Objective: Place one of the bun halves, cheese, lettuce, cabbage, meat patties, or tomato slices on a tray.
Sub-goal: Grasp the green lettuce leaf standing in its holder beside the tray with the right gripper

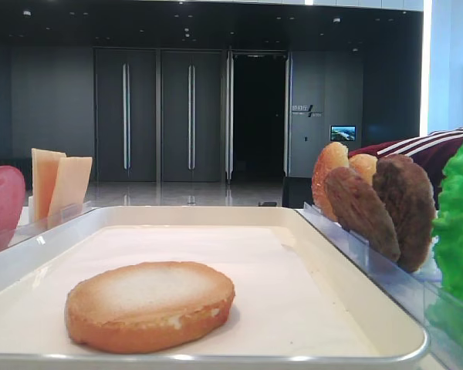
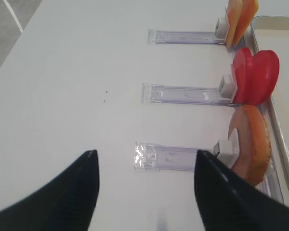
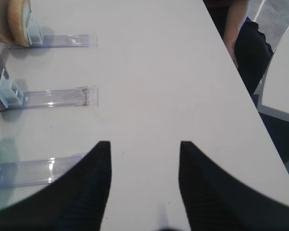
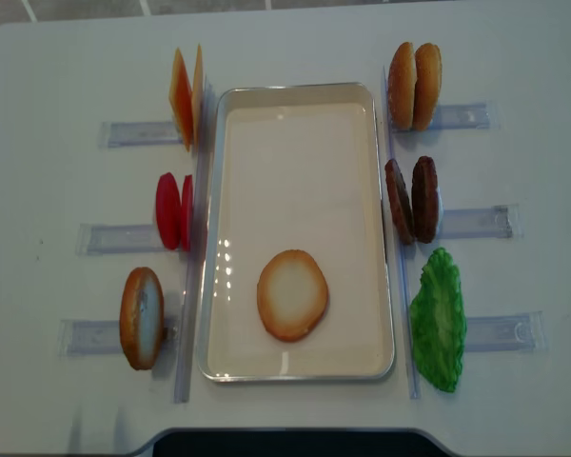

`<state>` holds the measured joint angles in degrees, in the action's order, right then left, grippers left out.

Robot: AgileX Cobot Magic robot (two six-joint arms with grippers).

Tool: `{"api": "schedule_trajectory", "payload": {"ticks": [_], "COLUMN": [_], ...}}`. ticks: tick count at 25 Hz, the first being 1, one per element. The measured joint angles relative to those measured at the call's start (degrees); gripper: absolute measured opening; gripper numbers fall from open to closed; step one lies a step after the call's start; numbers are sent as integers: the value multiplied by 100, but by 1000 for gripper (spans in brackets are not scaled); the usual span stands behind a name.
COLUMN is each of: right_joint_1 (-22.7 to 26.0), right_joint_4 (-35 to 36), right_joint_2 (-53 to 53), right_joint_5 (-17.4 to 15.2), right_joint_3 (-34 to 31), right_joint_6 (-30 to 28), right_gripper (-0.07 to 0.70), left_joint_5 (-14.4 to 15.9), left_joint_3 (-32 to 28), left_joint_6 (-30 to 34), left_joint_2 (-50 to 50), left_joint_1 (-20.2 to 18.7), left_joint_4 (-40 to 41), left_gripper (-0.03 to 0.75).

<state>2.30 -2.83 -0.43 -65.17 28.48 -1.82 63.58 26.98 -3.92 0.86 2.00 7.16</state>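
Resting flat on the tray liner, toasted face up, one of the bun halves lay near the front end. Remaining stock stood on edge in the clear racks flanking the tray, presumably so each slice could be pinched from above: cheese, tomato slices and a bun to the left; paired buns, meat patties and lettuce to the right. Left gripper and right gripper each hovered over bare desk outboard of the racks, fingers apart, holding nothing. Judged: one item placed, both arms parked clear
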Motion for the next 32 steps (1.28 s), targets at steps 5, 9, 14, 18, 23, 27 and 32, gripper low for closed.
{"api": "schedule_trajectory", "payload": {"ticks": [5, 9, 14, 18, 23, 27, 32], "right_joint_1": [0, 0, -15, -15, -15, -15, -15], "right_joint_4": [0, 0, 100, 283, 786, 1183, 1293], "right_joint_2": [0, 0, 0, 0, 267, 1369, 3102], "right_joint_5": [0, 0, 0, 0, 0, -128, -474], "right_joint_3": [0, 0, 0, 0, 0, 83, 531], "right_joint_6": [0, 55, 92, 92, 92, 92, 92], "right_gripper": [345, 345, 345, 345, 345, 345, 345], "left_joint_5": [0, 0, 0, 0, 0, 0, 0], "left_joint_3": [0, 0, 0, 0, 0, 0, 0], "left_joint_6": [0, 0, 0, 0, 0, 0, 0], "left_joint_2": [0, 0, 0, 0, 0, 0, 0], "left_joint_1": [0, 0, 0, 0, 0, 0, 0], "left_joint_4": [0, 0, 0, 0, 0, 0, 0], "left_gripper": [453, 424, 395, 382, 379, 379, 379]}}
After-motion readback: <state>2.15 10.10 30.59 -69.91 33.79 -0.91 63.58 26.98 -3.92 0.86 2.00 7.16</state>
